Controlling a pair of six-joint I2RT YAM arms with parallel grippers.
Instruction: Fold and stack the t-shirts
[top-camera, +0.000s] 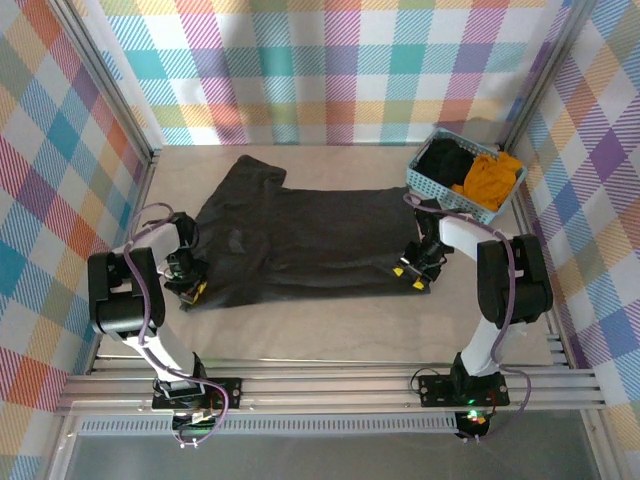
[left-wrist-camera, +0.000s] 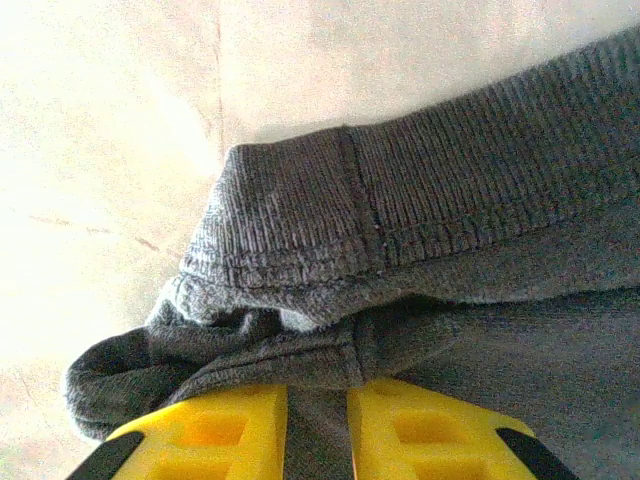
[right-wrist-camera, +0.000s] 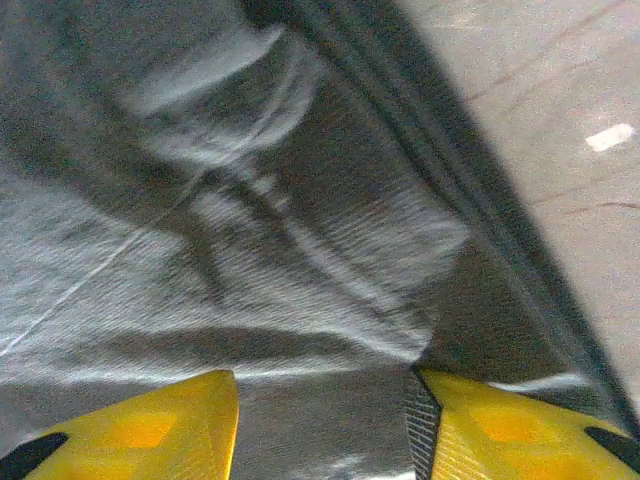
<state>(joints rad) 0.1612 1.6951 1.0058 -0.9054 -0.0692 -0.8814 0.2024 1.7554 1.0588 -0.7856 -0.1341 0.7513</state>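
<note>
Table (top-camera: 300, 330), charcoal t-shirt (top-camera: 300, 235) lay spread across its middle, basket (top-camera: 432, 185) at far right held black t-shirt (top-camera: 445, 160) and orange t-shirt (top-camera: 490, 178), left gripper (left-wrist-camera: 317, 400) pinched its near-left hem, right gripper (right-wrist-camera: 322, 400) gaped wide over its near-right corner.

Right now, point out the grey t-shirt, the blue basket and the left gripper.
grey t-shirt (top-camera: 320, 235), top view, middle of its body.
blue basket (top-camera: 450, 198), top view, near perforated wall.
left gripper (left-wrist-camera: 318, 420), left wrist view, midway between yellow fingers pinching cloth.
</note>
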